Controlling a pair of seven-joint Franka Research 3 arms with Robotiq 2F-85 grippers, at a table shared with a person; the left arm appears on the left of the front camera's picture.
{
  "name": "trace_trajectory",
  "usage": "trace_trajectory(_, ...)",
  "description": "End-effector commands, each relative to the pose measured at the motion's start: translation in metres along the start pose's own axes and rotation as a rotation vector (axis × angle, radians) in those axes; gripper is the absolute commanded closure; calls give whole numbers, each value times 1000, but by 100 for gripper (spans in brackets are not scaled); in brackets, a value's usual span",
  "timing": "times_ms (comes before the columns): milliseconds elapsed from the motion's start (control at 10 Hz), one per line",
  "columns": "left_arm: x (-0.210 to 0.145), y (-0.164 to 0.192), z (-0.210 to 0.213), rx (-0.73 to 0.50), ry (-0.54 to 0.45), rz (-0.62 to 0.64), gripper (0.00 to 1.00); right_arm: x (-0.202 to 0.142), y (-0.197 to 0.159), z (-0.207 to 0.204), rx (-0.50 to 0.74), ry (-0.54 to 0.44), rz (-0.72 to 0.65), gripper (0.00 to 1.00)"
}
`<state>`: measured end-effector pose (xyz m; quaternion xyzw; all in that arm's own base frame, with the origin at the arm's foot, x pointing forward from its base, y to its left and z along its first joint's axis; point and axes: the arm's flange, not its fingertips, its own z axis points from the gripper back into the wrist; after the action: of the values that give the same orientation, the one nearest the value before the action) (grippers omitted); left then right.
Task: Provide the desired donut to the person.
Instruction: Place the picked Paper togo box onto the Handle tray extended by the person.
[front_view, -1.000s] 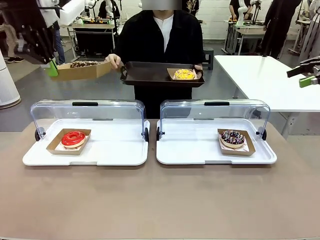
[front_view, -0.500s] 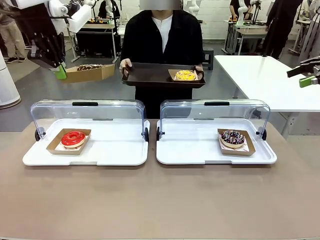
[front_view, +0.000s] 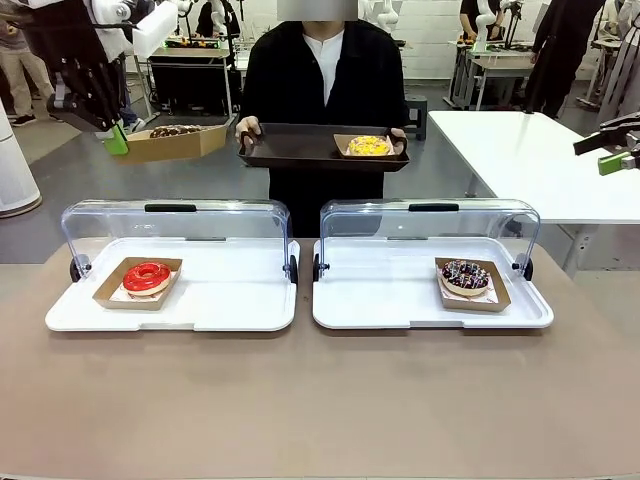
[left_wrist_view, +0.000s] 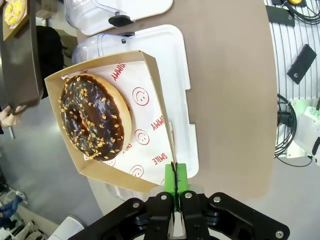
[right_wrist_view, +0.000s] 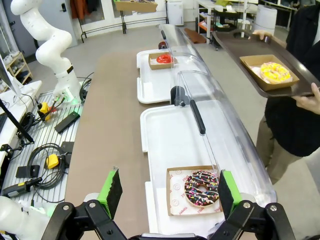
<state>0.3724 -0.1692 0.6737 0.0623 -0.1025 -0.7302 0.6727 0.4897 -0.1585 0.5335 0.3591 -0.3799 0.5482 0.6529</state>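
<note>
Since half a second earlier, the left gripper (front_view: 112, 140) is seen hardly moved at the far left of the front view, and the dark rectangular serving tray (front_view: 300, 150) is held a little lower by the person (front_view: 325, 80) in the black overshirt. That gripper's green pads are pinched together on the edge of an open brown cardboard box (left_wrist_view: 159, 95), in which a chocolate-glazed donut with nut crumbs (left_wrist_view: 94, 117) lies on printed paper; box and donut are held in the air just left of the tray, not touching it. A yellow-topped donut in its own cardboard tray (front_view: 369, 146) sits at the right end of the serving tray, which is gripped at both ends by the person's hands (front_view: 248, 128). The right gripper (right_wrist_view: 170, 192) is held with its fingers wide apart and nothing between them, up beyond the right end of the right-hand white tray (right_wrist_view: 160, 145), where a sprinkled chocolate donut (right_wrist_view: 202, 188) rests. A red-glazed donut (front_view: 147, 277) is seen on the left white tray (front_view: 230, 300), under a raised clear lid (front_view: 170, 225).
</note>
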Motion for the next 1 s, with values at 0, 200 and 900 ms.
trace_trajectory(0, 1, 0, 3, 0, 9, 19, 100, 2, 0, -1, -3, -9, 3, 0)
trace_trajectory(200, 1, 0, 3, 0, 9, 19, 100, 2, 0, -1, -3, -9, 3, 0)
trace_trajectory(900, 0, 0, 0, 0, 0, 0, 99, 2, 0, -1, -3, -9, 3, 0)
